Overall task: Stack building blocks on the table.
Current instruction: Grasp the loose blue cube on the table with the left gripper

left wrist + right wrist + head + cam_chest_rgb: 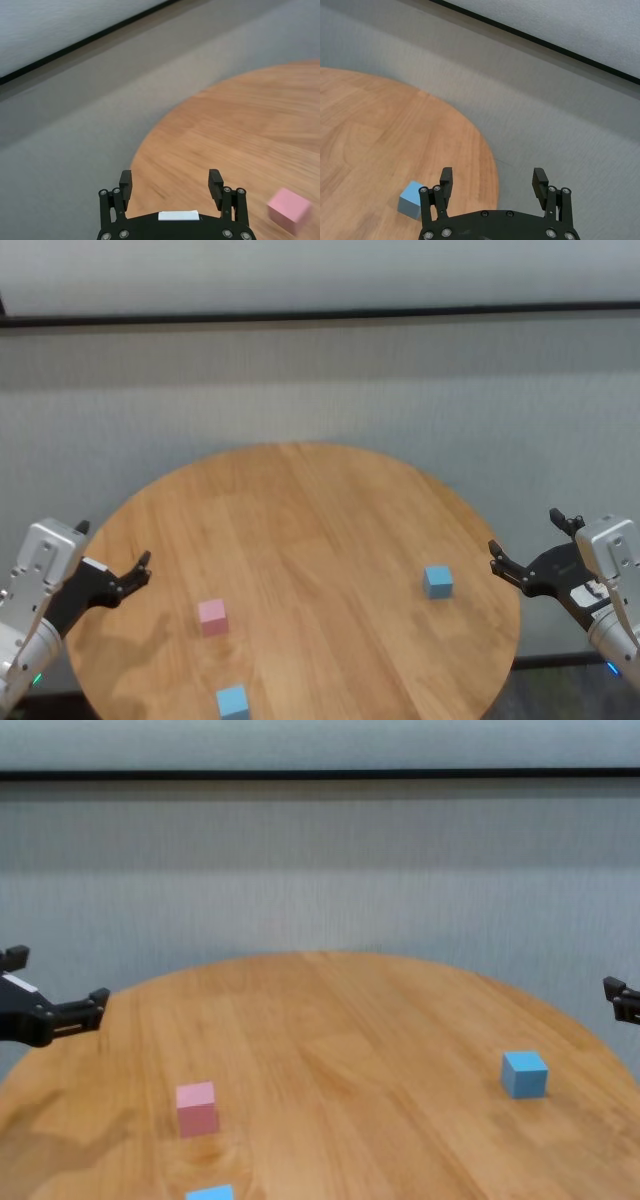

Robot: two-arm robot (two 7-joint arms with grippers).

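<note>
Inspected round wooden surface (300, 540) carrying three blocks, none stacked. Found pink block (212, 617) on the left half, resting flat and apart from the others. Found one blue block (232, 702) near the front edge, just right of and nearer than the pink one, not touching it. Found second blue block (437, 581) on the right half, well apart from the other two, close to the right rim.

Noted left pincer (115, 558) hovering at the surface's left rim, fingers spread wide, nothing between them; confirmed in left wrist view, with both fingertips (126, 178) apart above the wood and the pink block off to one side, untouched. Noted right pincer (525, 540) hovering just past the right rim, likewise spread and holding nothing; confirmed in right wrist view, with fingertips (446, 174) apart and the nearer blue block lying beside them on the surface, not in contact.

Observed grey wall with dark horizontal strip (320, 315) behind the surface.
</note>
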